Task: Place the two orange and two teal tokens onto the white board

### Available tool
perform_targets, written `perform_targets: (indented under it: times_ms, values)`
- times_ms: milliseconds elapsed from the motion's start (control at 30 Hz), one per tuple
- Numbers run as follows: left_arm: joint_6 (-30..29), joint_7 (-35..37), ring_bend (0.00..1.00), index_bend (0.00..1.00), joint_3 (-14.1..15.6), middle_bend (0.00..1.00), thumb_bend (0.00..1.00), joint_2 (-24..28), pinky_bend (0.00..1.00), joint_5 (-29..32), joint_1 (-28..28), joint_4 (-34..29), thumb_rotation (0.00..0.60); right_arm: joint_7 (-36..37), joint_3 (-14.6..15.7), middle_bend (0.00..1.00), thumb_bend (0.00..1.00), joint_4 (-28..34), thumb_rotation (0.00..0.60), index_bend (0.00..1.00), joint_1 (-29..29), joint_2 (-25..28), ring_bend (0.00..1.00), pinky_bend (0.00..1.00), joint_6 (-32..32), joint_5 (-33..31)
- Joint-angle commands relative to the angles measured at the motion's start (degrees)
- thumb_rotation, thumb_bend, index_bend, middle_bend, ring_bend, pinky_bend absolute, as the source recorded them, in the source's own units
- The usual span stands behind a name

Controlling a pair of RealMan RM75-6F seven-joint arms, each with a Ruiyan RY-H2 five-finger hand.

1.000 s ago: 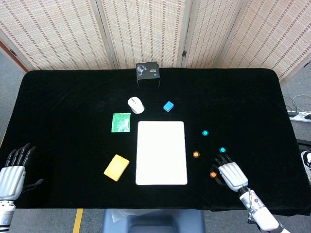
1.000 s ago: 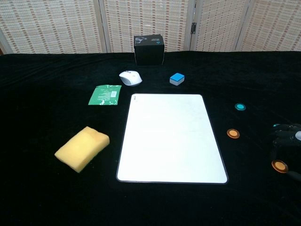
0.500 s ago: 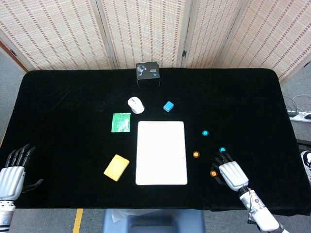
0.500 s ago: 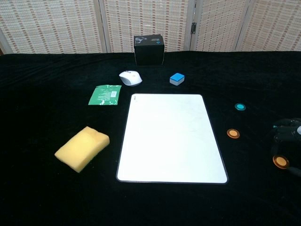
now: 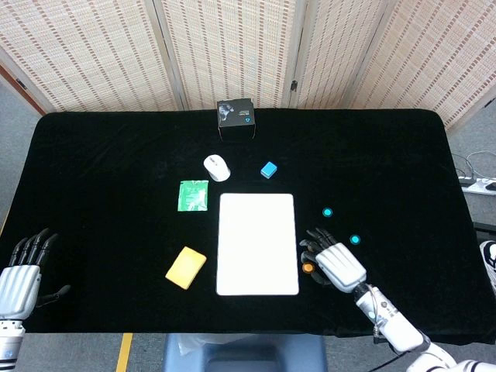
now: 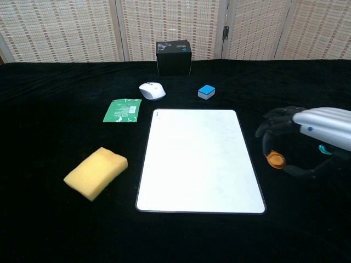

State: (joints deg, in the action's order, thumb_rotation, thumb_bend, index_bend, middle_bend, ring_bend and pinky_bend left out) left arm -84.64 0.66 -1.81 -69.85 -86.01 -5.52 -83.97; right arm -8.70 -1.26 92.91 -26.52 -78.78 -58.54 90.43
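Observation:
The white board lies bare in the middle of the black table. My right hand hovers just off the board's right edge and pinches an orange token between thumb and finger. Two teal tokens lie on the cloth beyond that hand; in the chest view only one teal token peeks out below it. The second orange token is hidden. My left hand hovers at the front left corner, fingers apart, holding nothing.
A yellow sponge lies left of the board, with a green packet behind it. Beyond the board stand a white mouse, a blue block and a black box.
My right hand has moved left from the front right area to the board's right edge, taking the nearer orange token with it. The left hand has stayed put.

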Motion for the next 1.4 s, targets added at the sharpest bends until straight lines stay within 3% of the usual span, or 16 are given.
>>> perform_targets:
  times_ms: [33, 267, 400, 500, 600, 833, 1033, 1400]
  values:
    - [-0.11, 0.00, 0.00, 0.01, 0.03, 0.00, 0.18, 0.12, 0.00, -0.04, 0.07, -0.10, 0.600, -3.77, -3.35, 0.23, 0.46, 2.59, 0.600, 0.61, -5.36, -3.16, 0.05, 0.02, 6.41, -3.08]
    - [-0.44, 0.66, 0.00, 0.01, 0.09, 0.00, 0.18, 0.51, 0.00, 0.44, 0.65, 0.17, 0.600, -11.65, -6.43, 0.22, 0.46, 0.61, 0.600, 0.58, -11.91, -10.16, 0.04, 0.02, 13.33, -9.61]
    - [-0.31, 1.01, 0.00, 0.01, 0.32, 0.00, 0.18, 0.41, 0.00, 0.53, 0.87, 0.57, 0.600, -15.87, -6.58, 0.20, 0.46, -0.40, 0.600, 0.47, -14.14, -12.83, 0.03, 0.01, 14.81, -12.68]
    - [-0.27, 1.22, 0.00, 0.01, 0.32, 0.00, 0.18, 0.30, 0.00, 0.65, 0.96, 0.79, 0.600, -19.67, -6.12, 0.16, 0.46, 0.11, 0.600, 0.32, -14.79, -13.00, 0.01, 0.00, 14.57, -14.84]
    - [-0.27, 1.26, 0.00, 0.01, 0.30, 0.00, 0.18, 0.22, 0.00, 0.52, 0.92, 0.97, 0.600, -21.19, -5.99, 0.15, 0.46, 1.26, 0.600, 0.25, -14.41, -12.10, 0.00, 0.00, 12.77, -16.41]
    - [-0.21, 1.22, 0.00, 0.01, 0.15, 0.00, 0.18, 0.09, 0.00, -0.09, 0.48, 0.85, 0.600, -19.68, -5.80, 0.15, 0.46, 2.87, 0.600, 0.25, -11.82, -7.30, 0.02, 0.00, 7.33, -17.84]
    - [0.28, 1.30, 0.00, 0.01, 0.09, 0.00, 0.18, -0.10, 0.00, 0.02, 0.22, 1.06, 0.600, -17.22, -4.49, 0.15, 0.46, 0.59, 0.600, 0.34, -9.01, -3.06, 0.01, 0.00, 4.79, -19.98]
    - [0.64, 1.02, 0.00, 0.01, 0.32, 0.00, 0.18, -0.24, 0.00, -0.48, -0.15, 0.39, 0.600, -10.63, -2.76, 0.16, 0.46, -8.93, 0.600, 0.37, -7.93, -5.44, 0.02, 0.00, 6.62, -21.23]
